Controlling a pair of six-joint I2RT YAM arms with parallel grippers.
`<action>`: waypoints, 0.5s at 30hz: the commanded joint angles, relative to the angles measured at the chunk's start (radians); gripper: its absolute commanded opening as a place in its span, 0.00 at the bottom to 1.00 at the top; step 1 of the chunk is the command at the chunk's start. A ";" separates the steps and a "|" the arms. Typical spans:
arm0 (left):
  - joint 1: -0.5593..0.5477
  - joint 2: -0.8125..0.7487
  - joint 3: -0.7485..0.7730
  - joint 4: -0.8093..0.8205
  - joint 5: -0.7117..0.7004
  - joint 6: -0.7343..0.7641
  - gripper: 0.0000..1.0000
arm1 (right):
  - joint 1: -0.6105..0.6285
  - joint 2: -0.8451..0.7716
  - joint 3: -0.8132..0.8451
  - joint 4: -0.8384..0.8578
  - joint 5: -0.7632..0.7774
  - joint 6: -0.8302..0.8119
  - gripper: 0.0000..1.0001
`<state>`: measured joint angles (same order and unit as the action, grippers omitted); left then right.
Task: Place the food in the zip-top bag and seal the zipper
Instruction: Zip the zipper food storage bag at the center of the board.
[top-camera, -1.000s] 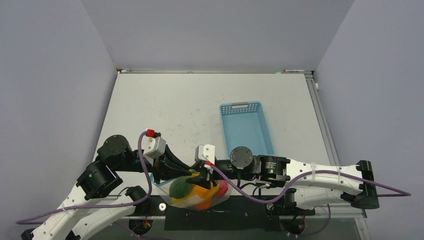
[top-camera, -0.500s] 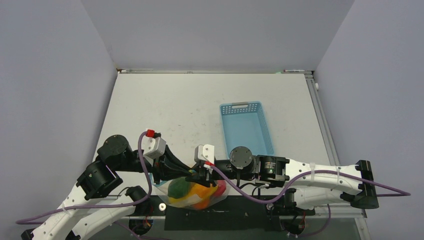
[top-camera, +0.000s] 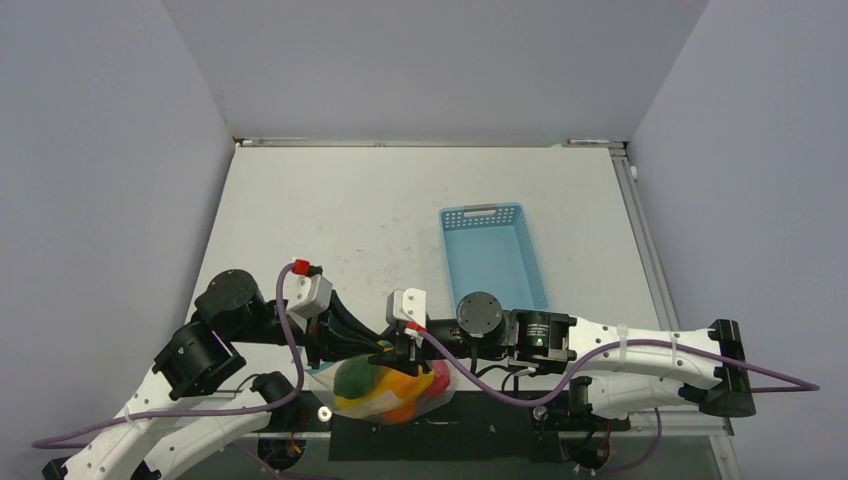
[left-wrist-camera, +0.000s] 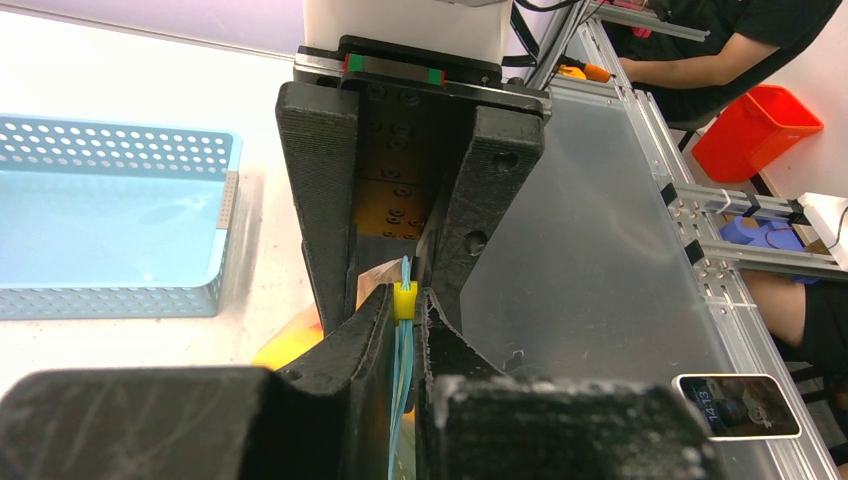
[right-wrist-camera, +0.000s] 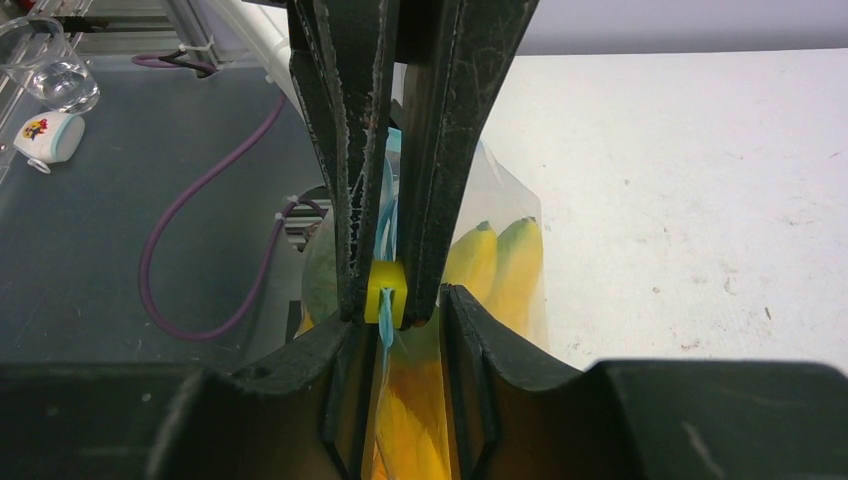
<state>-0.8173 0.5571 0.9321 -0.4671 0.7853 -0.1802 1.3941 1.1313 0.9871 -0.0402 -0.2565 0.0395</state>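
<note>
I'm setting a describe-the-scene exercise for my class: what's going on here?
Both arms are working the zip-top bag at the table's near edge, with bananas and other fruit inside. The left fingers pinch the teal zipper at its yellow slider; the right fingers straddle the same spot from the opposite side.

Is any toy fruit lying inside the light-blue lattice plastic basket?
No, the light-blue lattice basket shows only its bare floor.

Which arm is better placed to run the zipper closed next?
Right. The left gripper is shut on the zipper, anchoring the zip-top bag; the right gripper straddles the strip at the yellow slider, likely free to slide it.
</note>
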 joint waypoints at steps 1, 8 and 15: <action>-0.002 -0.010 0.018 0.082 0.025 -0.007 0.00 | -0.007 0.003 0.038 0.043 -0.013 0.002 0.26; -0.002 -0.010 0.008 0.083 0.025 -0.007 0.00 | -0.007 -0.006 0.039 0.048 -0.013 0.004 0.26; -0.003 -0.009 0.006 0.086 0.024 -0.007 0.00 | -0.007 -0.019 0.040 0.043 -0.004 0.003 0.27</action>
<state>-0.8173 0.5571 0.9272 -0.4664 0.7864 -0.1802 1.3937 1.1313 0.9871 -0.0406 -0.2592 0.0395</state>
